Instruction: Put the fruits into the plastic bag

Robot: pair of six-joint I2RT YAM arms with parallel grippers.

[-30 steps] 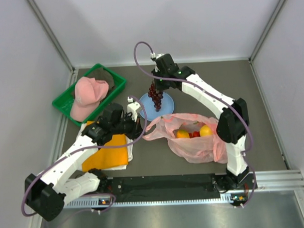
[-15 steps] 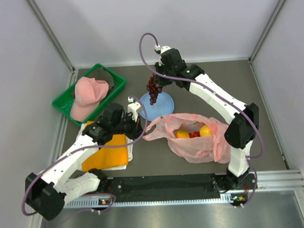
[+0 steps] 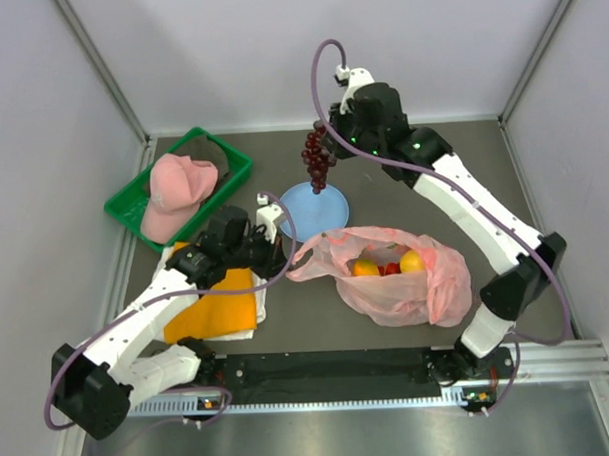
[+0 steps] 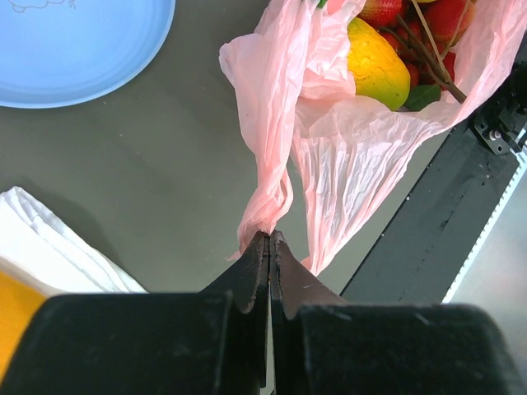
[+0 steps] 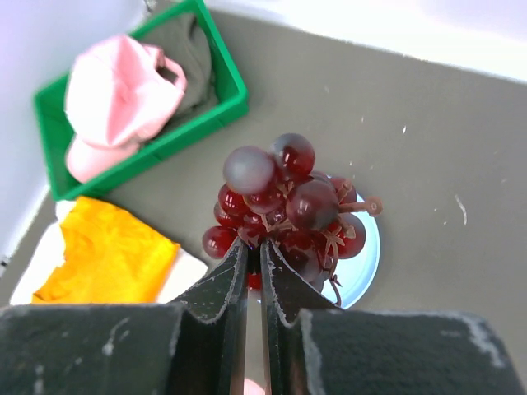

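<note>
- Top external view, compared with one second ago: the bunch of dark red plastic grapes [image 3: 317, 163] has gone up and toward the far right. It now hangs over the far rim of the light blue round plate [image 3: 314, 213] and no longer over its middle.
- The right arm has stretched out since then. Its elbow has moved toward the right wall, and the forearm now runs in a long diagonal line.
- The left arm, the bag and the fruits inside it have kept their places.
- The grapes are in the air and touch neither the plate nor the grey table [image 3: 308, 323]. Their berries are glossy and deep red, on a brown stem.
- The thin crinkly pink plastic bag [image 3: 417, 289] lies on the table, near the plate on its near right side, with the mouth open.
- Inside the bag are an orange-yellow mango [image 3: 365, 268], some red fruits [image 3: 390, 269] and a yellow round fruit [image 3: 413, 261].
- The right tool [image 5: 254, 262] points more to the left than down. Its fingers are almost together, pinching the bunch at its stem.
- The left tool [image 4: 269, 247] is low over the table. Its fingers are pressed together on a twisted corner of the bag's edge, and this corner is pulled up.
</note>
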